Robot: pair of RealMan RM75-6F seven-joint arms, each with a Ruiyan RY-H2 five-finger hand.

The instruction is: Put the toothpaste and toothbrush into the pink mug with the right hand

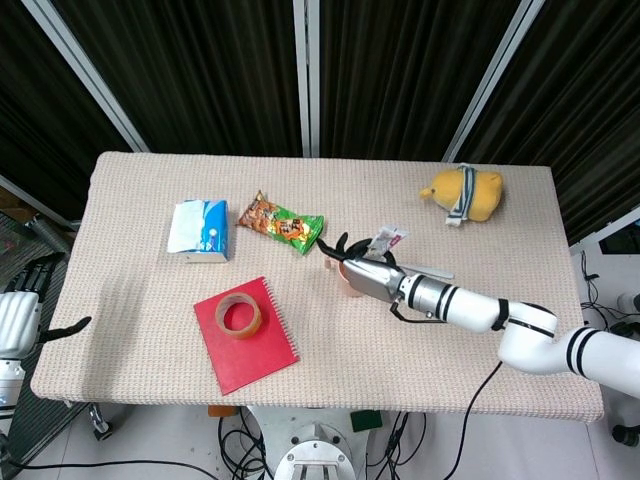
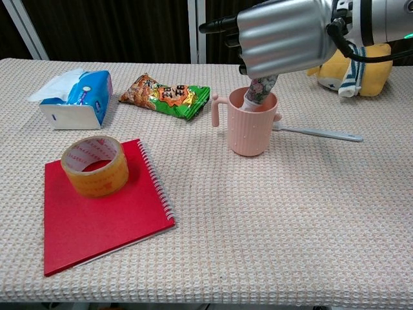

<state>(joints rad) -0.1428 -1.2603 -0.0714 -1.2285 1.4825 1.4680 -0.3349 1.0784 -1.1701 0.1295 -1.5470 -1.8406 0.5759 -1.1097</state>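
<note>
Beige woven tabletop point(image 2: 290, 226) against dark curtains, toothpaste tube point(image 2: 259, 88) gripped by right hand point(image 2: 287, 35), cap end lowered inside pink mug point(image 2: 250, 124) directly beneath hand, toothbrush point(image 2: 316, 133) laid flat just right of mug, left hand point(image 1: 22, 318) parked off table edge, grip state unclear.

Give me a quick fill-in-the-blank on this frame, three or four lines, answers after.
1. The right hand lowers the toothpaste into the pink ____.
2. The toothbrush lies on the ____, to the right of the mug.
3. The tape roll rests on the red ____.
4. The snack packet lies between the mug and the blue ____ pack.

Answers: mug; table; notebook; tissue
</note>
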